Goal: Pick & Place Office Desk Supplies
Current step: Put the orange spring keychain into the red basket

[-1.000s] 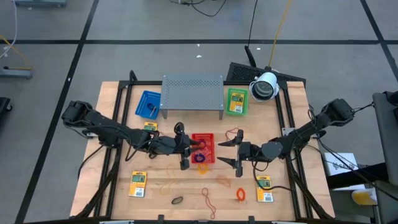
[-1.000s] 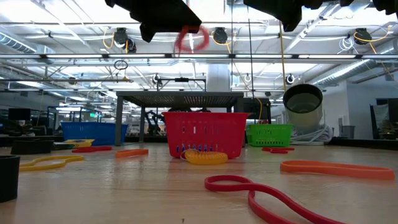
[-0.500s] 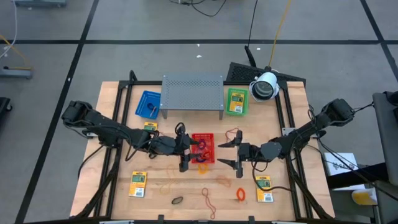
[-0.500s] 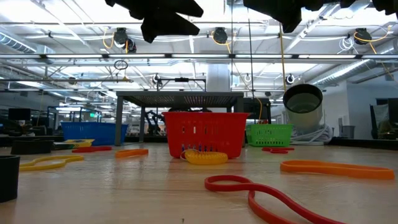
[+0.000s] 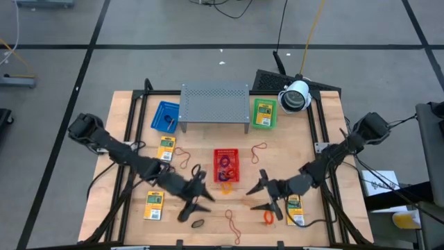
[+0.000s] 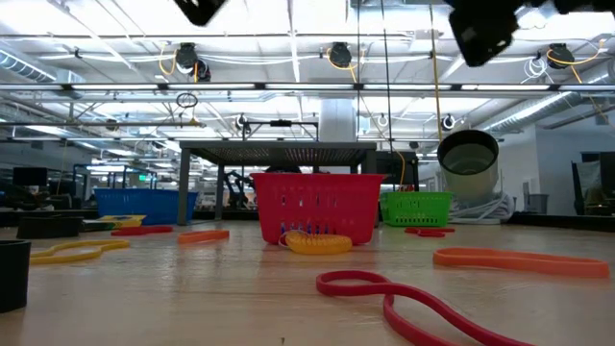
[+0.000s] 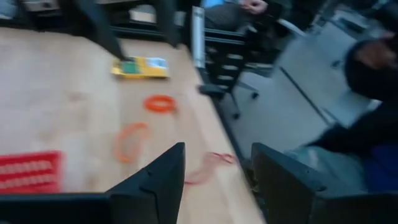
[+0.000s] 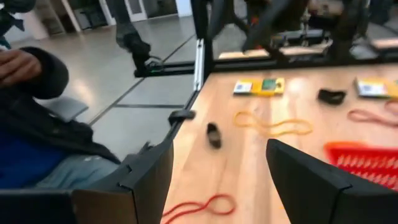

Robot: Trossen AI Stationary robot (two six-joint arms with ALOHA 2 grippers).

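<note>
Both grippers hang open and empty over the near half of the table. My left gripper [image 5: 195, 201] is near and left of the red mesh basket [image 5: 217, 154], above a black band [image 5: 198, 223] and a tan band [image 5: 186, 207]. My right gripper [image 5: 259, 193] is near and right of the basket, beside an orange band [image 5: 268, 217]. Purple and red bands [image 5: 225, 165] lie in the basket, and a yellow-orange band [image 5: 226, 187] lies at its near side. Yellow-and-green packets lie flat at the left [image 5: 166, 147], near left [image 5: 154, 203] and near right [image 5: 295, 208].
The grey perforated rack [image 5: 215, 103] stands at the back, with the blue basket [image 5: 166, 116] on its left and the green basket [image 5: 263, 113] on its right. More red bands [image 5: 232, 226] [image 5: 260, 149] lie loose. A person's hand and sleeve [image 8: 28, 68] show beyond the table's edge.
The red band that hung under my left gripper above the red basket is gone from it. Both grippers have since moved from beside the basket toward the table's near edge and have turned, my left one toward the near-left bands and my right one toward the near-right bands.
</note>
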